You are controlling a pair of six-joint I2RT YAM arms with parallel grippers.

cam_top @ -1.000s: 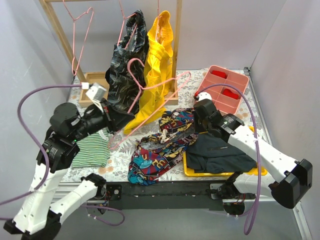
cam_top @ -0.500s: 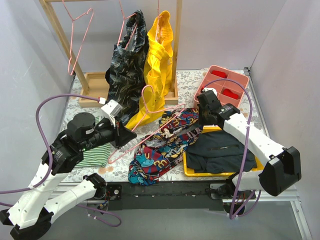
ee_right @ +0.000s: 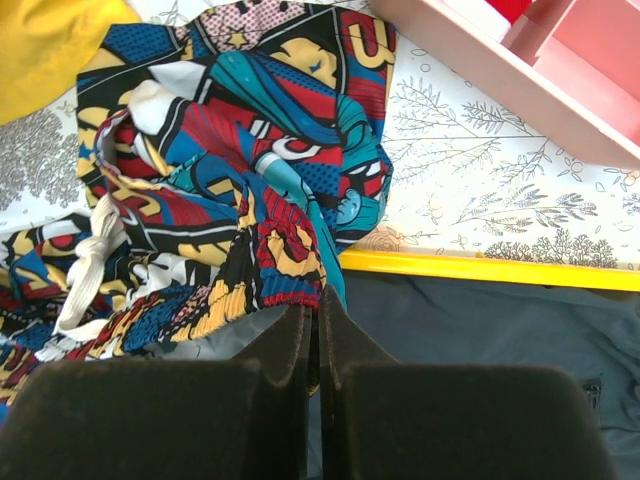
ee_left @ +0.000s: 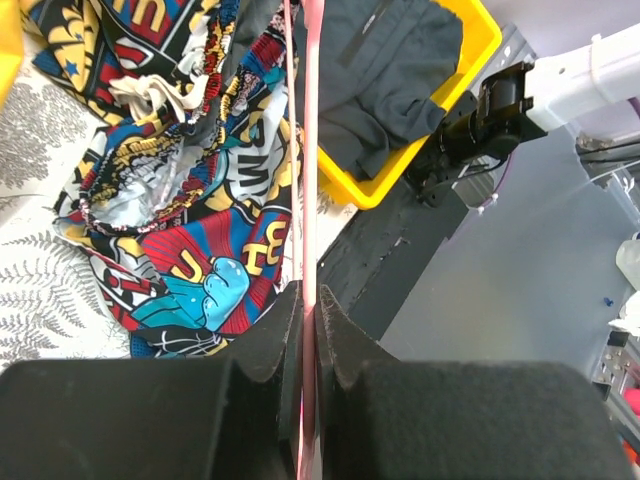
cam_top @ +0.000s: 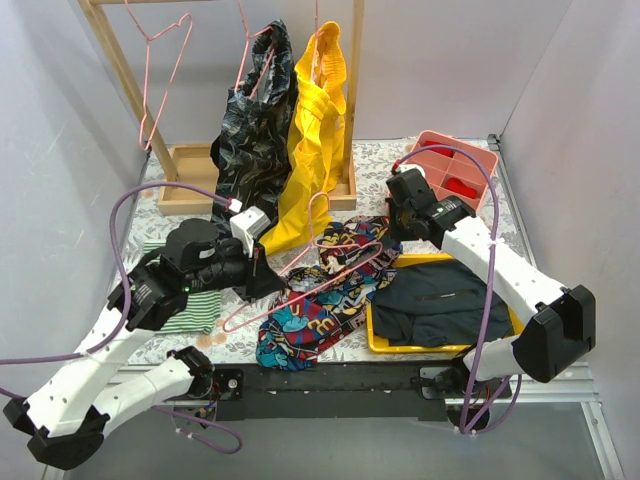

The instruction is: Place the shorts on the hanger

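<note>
The comic-print shorts [cam_top: 325,295] lie crumpled on the table in front of the rack; they also show in the left wrist view [ee_left: 190,190] and the right wrist view [ee_right: 230,170]. My left gripper [cam_top: 268,282] is shut on the pink wire hanger [cam_top: 330,262], which lies slanted over the shorts, its hook up near the yellow garment. In the left wrist view the wire [ee_left: 308,150] runs straight out from between the closed jaws. My right gripper [cam_top: 393,232] is shut on the elastic waistband [ee_right: 290,275] and holds that edge lifted at the shorts' right side.
A wooden rack [cam_top: 120,70] at the back carries a spare pink hanger [cam_top: 160,60], a black-grey garment [cam_top: 252,130] and a yellow garment [cam_top: 315,140]. A yellow tray [cam_top: 385,342] holds dark clothing [cam_top: 440,305]. A pink bin [cam_top: 450,170] and a striped green cloth [cam_top: 195,310] lie nearby.
My left gripper has carried the hanger right and down, from beside the hanging garments to over the shorts. My right gripper has pulled back toward the pink bin, keeping the shorts' waistband lifted.
</note>
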